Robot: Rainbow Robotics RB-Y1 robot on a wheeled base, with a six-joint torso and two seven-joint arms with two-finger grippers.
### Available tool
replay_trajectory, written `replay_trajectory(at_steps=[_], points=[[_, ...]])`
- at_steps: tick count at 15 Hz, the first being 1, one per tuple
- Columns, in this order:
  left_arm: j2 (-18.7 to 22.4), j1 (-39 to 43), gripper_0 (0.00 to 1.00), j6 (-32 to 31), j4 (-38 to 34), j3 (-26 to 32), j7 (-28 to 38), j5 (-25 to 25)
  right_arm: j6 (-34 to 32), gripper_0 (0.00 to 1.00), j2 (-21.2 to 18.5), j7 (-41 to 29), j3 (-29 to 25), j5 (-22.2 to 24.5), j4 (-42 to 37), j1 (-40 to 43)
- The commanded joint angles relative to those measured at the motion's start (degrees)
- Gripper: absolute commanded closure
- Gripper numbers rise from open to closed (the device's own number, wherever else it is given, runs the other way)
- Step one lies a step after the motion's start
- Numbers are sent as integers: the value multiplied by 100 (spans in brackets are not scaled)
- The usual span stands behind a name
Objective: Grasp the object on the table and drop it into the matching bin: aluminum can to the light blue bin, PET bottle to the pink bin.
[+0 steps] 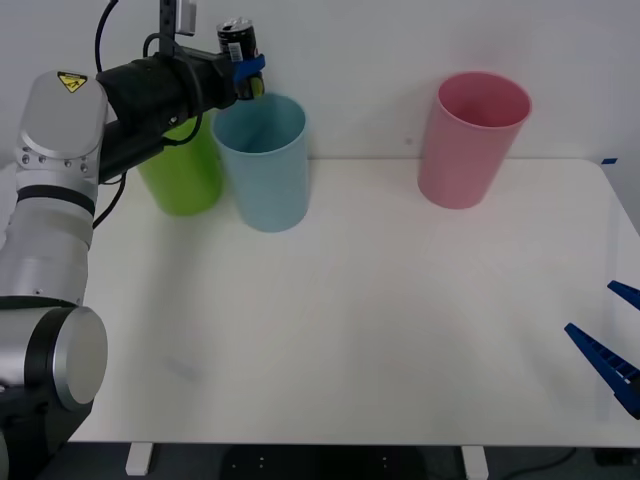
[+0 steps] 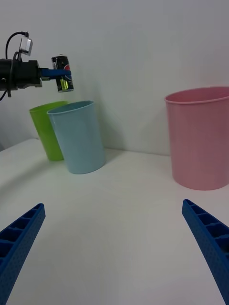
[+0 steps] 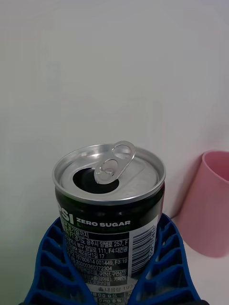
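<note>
Fingers (image 2: 207,243) of the right tool (image 1: 618,352) spread wide apart and hold nothing over the tabletop's (image 1: 380,330) near right corner. Toward the far edge, the left tool (image 1: 250,76) clamps the aluminum can (image 1: 238,42) upright in the air above the light blue bin's (image 1: 262,165) rim. The pink bin (image 1: 470,138) stands well apart along that edge.

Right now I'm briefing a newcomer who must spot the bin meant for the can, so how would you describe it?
On the white table, look to the far left corner, where two tall cups stand side by side. The light blue bin is the right one, beside the lime green bin. The left gripper holds the aluminum can above its rim; the pink bin stands apart, far right.
</note>
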Motion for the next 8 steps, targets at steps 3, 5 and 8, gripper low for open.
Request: replay_trajectory(at_steps=[3,5,8], points=[[-39,8,99,6,1,-65,-27,10,0,0,0,0,0,0,0,0],[-39,8,98,6,1,-82,-45,10,0,0,0,0,0,0,0,0],[-39,8,30,6,1,-91,-115,71,0,0,0,0,0,0,0,0]])
